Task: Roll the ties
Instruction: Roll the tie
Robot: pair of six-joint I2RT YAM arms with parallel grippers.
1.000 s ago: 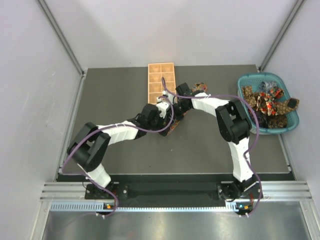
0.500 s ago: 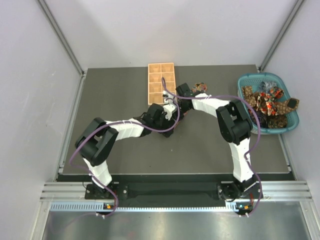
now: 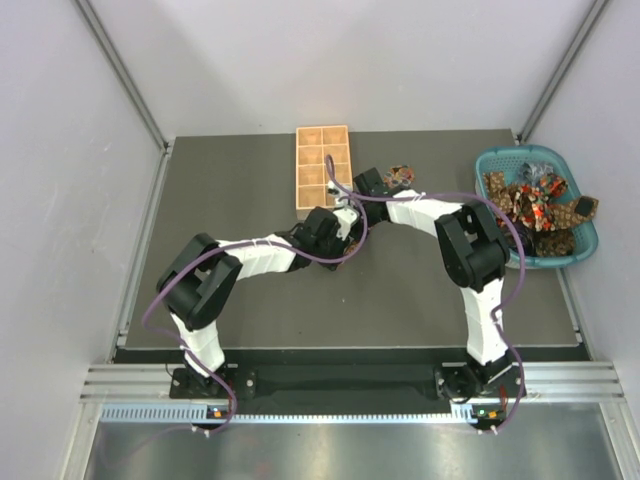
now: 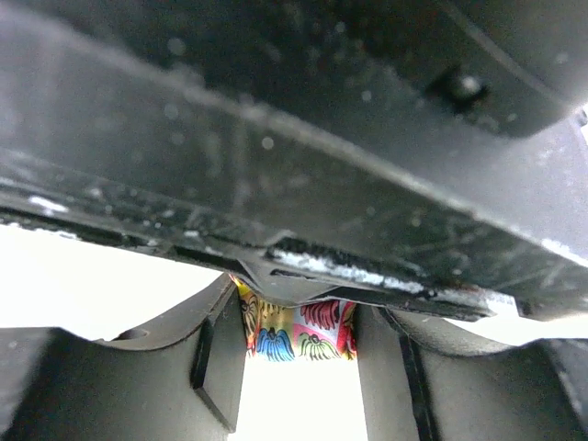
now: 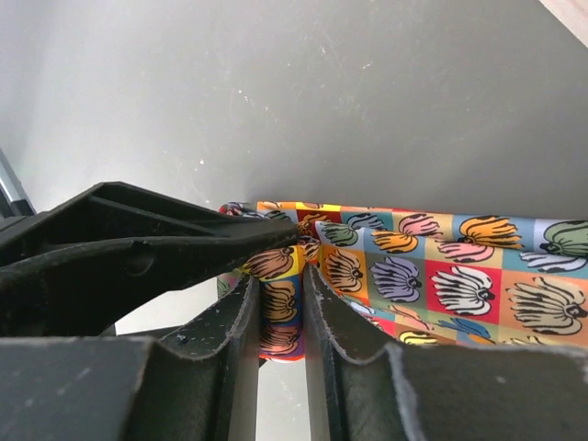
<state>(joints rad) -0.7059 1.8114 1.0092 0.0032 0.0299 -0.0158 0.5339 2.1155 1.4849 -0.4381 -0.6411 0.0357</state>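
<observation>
The left arm's fingers (image 4: 216, 363) have swung in toward the middle of the dark grey bench (image 3: 230, 180) and narrowed from wide apart. They now sit half-spread either side of a strip of the colourful shell-print fabric necktie (image 5: 441, 266), and whether they grip it cannot be told. The right arm's fingers (image 5: 335, 322) are pressed nearly together on a fold of that necktie, which lies on the bench near the tan wooden compartment tray (image 3: 300, 180), well apart from the teal plastic basket (image 3: 590, 240) holding more printed ties (image 3: 530, 205).
</observation>
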